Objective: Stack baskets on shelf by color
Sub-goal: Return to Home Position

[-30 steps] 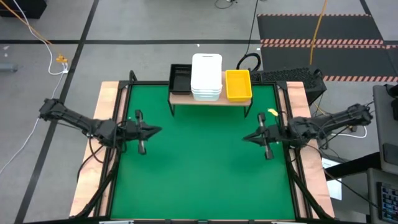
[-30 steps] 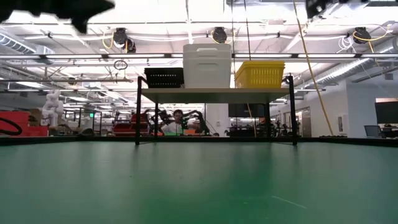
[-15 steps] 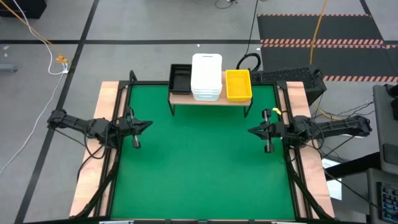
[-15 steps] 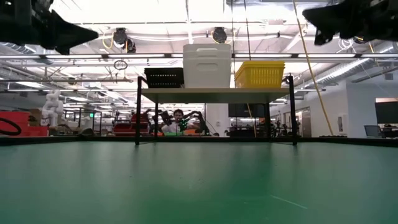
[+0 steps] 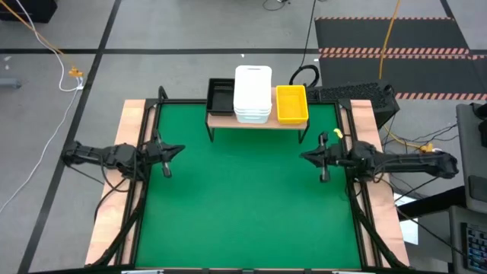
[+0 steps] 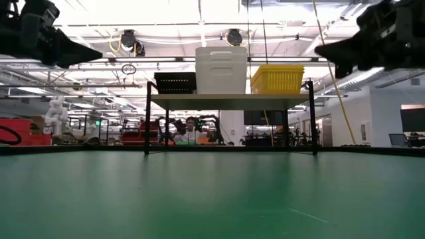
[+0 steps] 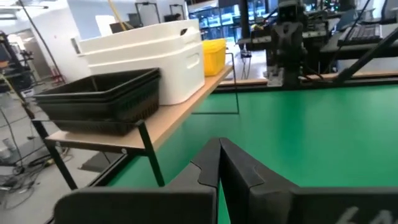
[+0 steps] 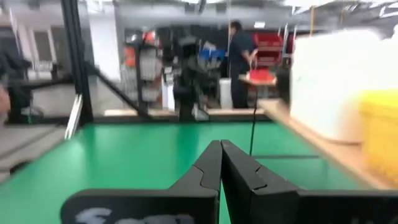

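Note:
The wooden shelf [image 5: 257, 122] stands on thin black legs at the table's far edge. On it rest a black basket stack [image 5: 221, 95] at left, a white basket stack [image 5: 253, 93] in the middle and a yellow basket stack [image 5: 291, 103] at right. In the low view they show as black [image 6: 175, 82], white [image 6: 221, 69] and yellow [image 6: 277, 79]. My left gripper [image 5: 181, 150] hovers at the table's left side, shut and empty. My right gripper [image 5: 303, 158] hovers at the right side, shut and empty. Both point toward the table's middle.
The green mat [image 5: 243, 205] lies bare between and in front of the arms. Wooden side strips [image 5: 122, 190] run along both sides. A person [image 8: 241, 53] stands in the room beyond the table. Cables and a dark ramp lie on the floor behind.
Both arms have come down lower. The baskets and shelf have stayed put.

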